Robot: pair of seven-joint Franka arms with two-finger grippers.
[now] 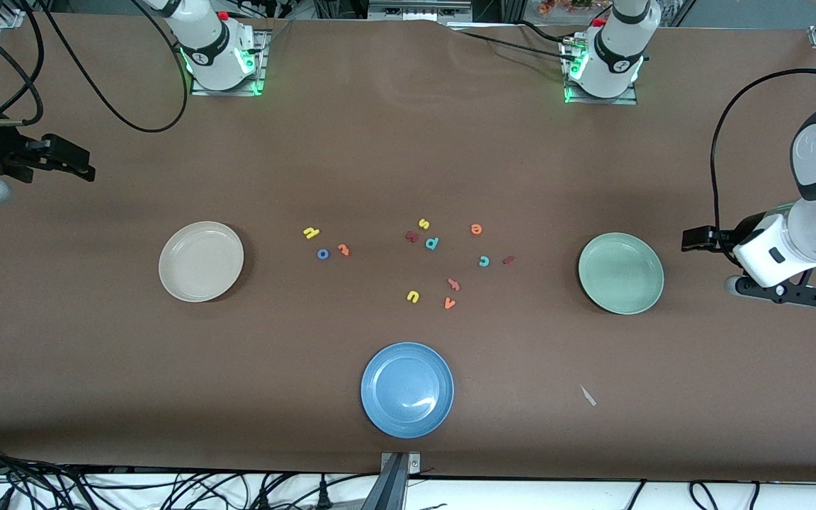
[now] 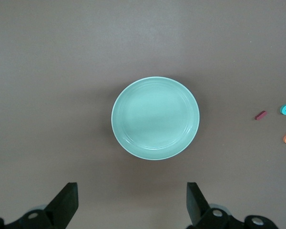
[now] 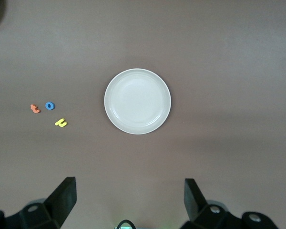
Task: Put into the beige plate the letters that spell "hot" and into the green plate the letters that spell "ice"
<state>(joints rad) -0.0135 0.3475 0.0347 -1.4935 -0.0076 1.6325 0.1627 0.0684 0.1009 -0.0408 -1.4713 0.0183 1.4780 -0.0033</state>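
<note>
Both arms waiting at the table ends, jaws spread, no letters in any plate.

Front view: beige plate [image 1: 201,261] sitting toward the right arm's end, green plate [image 1: 620,273] toward the left arm's end, blue plate [image 1: 407,389] nearest the camera. Yellow h [image 1: 311,232], blue o [image 1: 322,253] and orange t [image 1: 343,248] lying together near the beige plate; orange e [image 1: 476,228], teal c [image 1: 484,261] and dark red i [image 1: 508,260] lying near the green plate. Right gripper [image 1: 78,166] and left gripper [image 1: 691,241] hovering at the table ends.
Left wrist view: left gripper [image 2: 131,202] hanging with fingers spread, empty, green plate [image 2: 155,118] ahead.
Right wrist view: right gripper [image 3: 129,200] spread wide, empty, beige plate [image 3: 137,101] ahead.
</note>
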